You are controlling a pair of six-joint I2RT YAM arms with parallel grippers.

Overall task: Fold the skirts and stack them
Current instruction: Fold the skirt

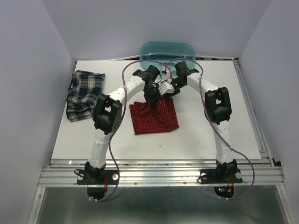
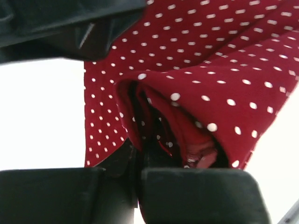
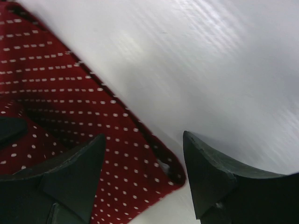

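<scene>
The plaid skirt (image 1: 84, 94) lies at the desk's (image 1: 196, 135) left edge (well apart from its red companion). At centre, the left end effector (image 2: 139, 173) pinches a raised fold of the red dotted skirt (image 1: 156, 119) spread on the desk. The right end effector (image 3: 144, 149) hovers, jaws apart, above one corner.

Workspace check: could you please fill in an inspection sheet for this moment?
Surface: white table, flat.
Job's things: red skirt at centre, partly bunched; plaid skirt at the left edge, apart, not stacked.
Clutter: teal tub at the far edge.
Grippers: left gripper pinches a fold of the red skirt; right gripper open over its edge.
Cables: purple cables loop along both arms.
Surroundings: pale walls; metal rails at the near edge.
</scene>
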